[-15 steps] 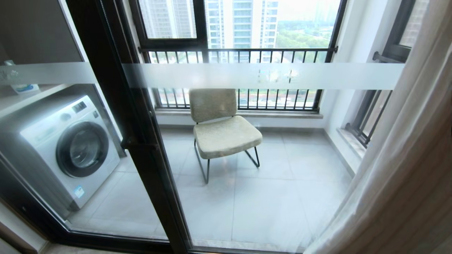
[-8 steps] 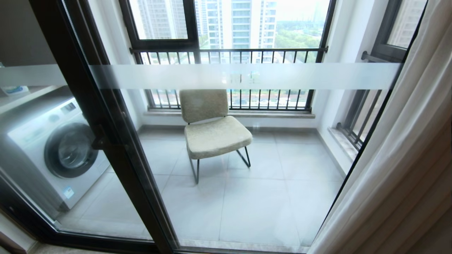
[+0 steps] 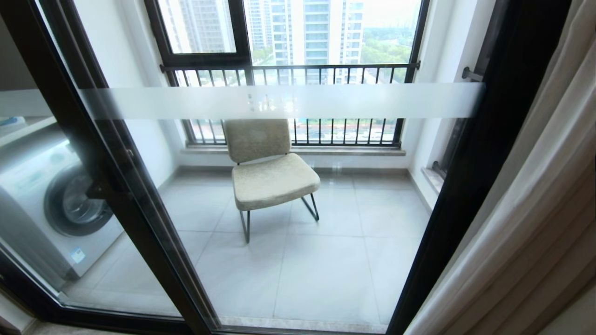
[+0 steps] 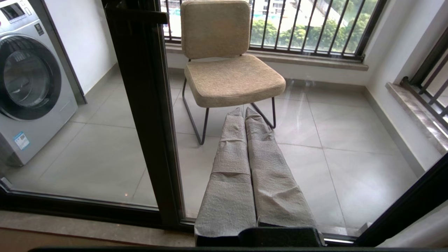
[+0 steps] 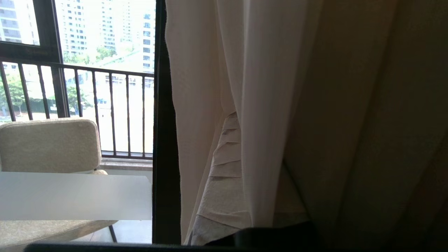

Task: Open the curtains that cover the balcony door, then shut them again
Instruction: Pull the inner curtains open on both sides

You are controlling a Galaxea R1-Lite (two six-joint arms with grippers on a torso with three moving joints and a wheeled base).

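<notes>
1. Curtains bunched at the right edge of the head view, beside the black frame post; white sheer layer nearer the glass, darker beige-grey drape behind it.
2. Balcony door mostly uncovered: black-framed glass panels, frosted white band running across at mid height, black handle on the left frame post.
3. Neither arm shows in the head view.
4. Right claw: cloth-wrapped fingers pushed into the curtains, the sheer fold draped over and around them, tips hidden by fabric. Clenched; whether any cloth is pinched between the fingers can't be told, fabric covers them.
5. Left claw: two cloth-wrapped fingers pressed together side by side, clenched on nothing, pointing toward the door glass in front of the chair. Not touching the curtains.
6. Through the glass: beige padded chair on thin black legs, standing on the tiled balcony floor near the outer window.
7. Washing machine at left behind the left glass panel, round door facing the room.
8. Outer window with black railing behind the chair; high-rise buildings and trees beyond.
</notes>
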